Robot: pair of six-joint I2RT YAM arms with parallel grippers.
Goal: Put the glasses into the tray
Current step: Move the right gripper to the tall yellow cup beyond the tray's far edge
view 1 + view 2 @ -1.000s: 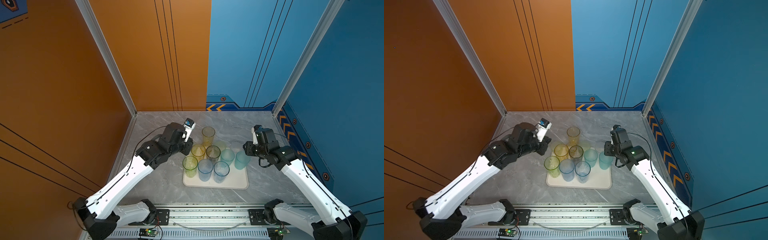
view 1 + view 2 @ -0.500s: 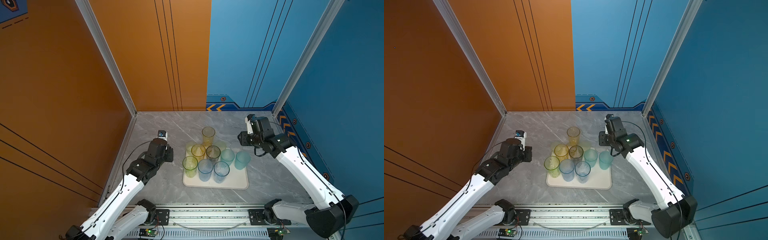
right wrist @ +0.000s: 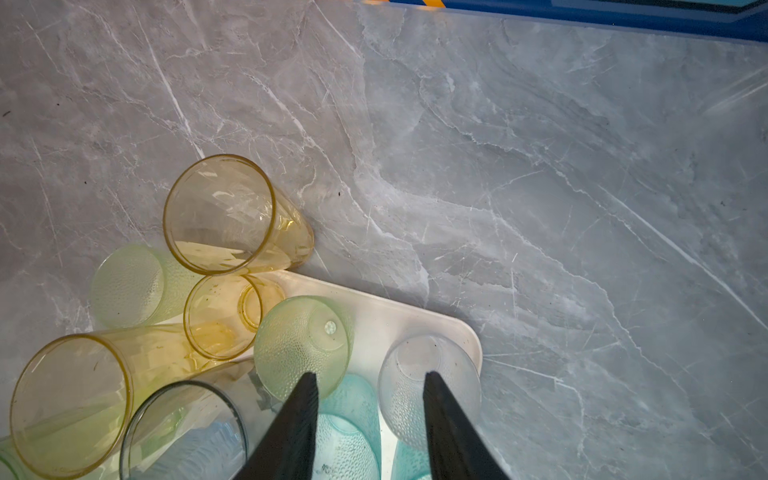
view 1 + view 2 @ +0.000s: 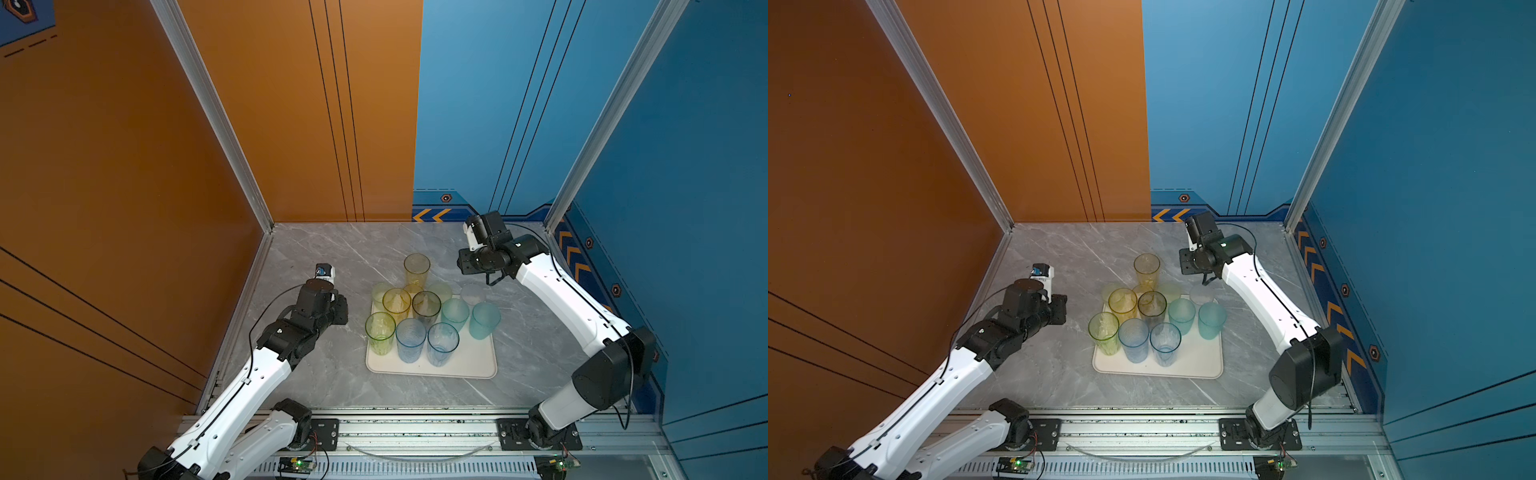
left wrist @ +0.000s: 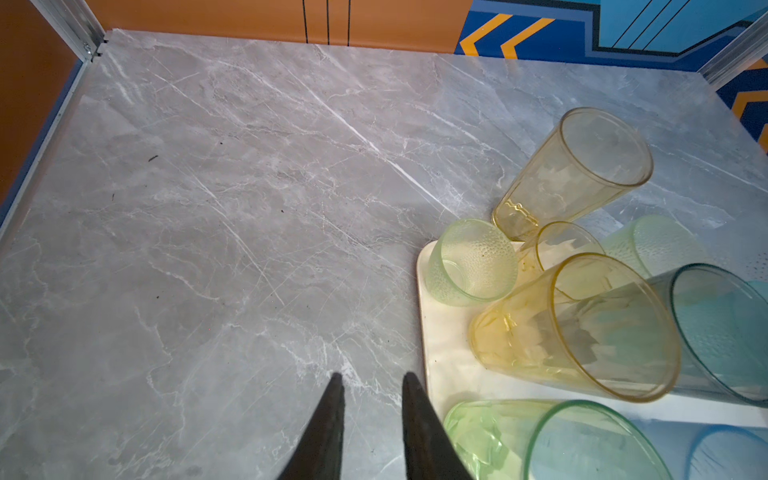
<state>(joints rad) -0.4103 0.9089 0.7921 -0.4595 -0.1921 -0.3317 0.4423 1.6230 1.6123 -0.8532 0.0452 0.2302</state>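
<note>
Your left claw (image 5: 370, 378) is hanging empty over the marble table (image 5: 208, 208), jaws slightly parted, just beside the tray (image 5: 446, 361). Your right claw (image 3: 370, 376) is hovering with jaws apart, gripping nothing, above the clear tumbler (image 3: 407, 374) at the tray's far corner. Most of the glasses (image 4: 410, 338) are standing in the tray; one tall yellow tumbler (image 4: 416, 270) is sitting on the table just beyond its far rim. You are, I judge, lining up that last pick: you'll be needing wider jaws, a grip around its wall, and a lift clear of its neighbours.
</note>
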